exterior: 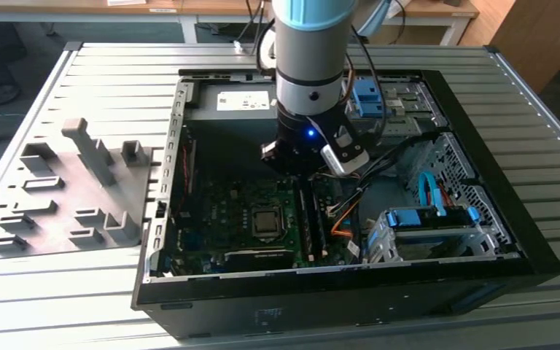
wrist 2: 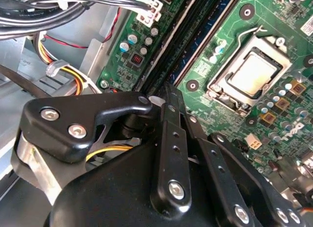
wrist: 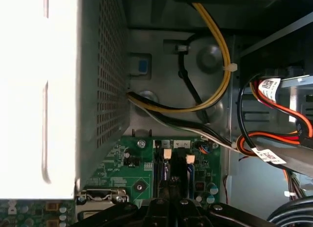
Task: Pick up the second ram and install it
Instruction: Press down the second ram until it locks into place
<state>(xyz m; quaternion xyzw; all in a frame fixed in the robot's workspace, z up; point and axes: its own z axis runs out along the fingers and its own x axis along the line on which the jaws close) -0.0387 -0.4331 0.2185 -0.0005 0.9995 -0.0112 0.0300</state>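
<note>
Where the long slots run down the green board [exterior: 260, 211], the memory stick [exterior: 306, 222] stands on its thin edge as a dark strip. It sits right under the claw [wrist 2: 167, 92], whose two black fingers [wrist 2: 171, 139] are squeezed tight together with nothing gripped. I cannot tell if the tips touch the stick. A square silver chip [wrist 2: 254, 73] lies near the slots. Yellow and orange wires [wrist: 215, 65] curl by the wall of the black computer case [exterior: 358, 306].
</note>
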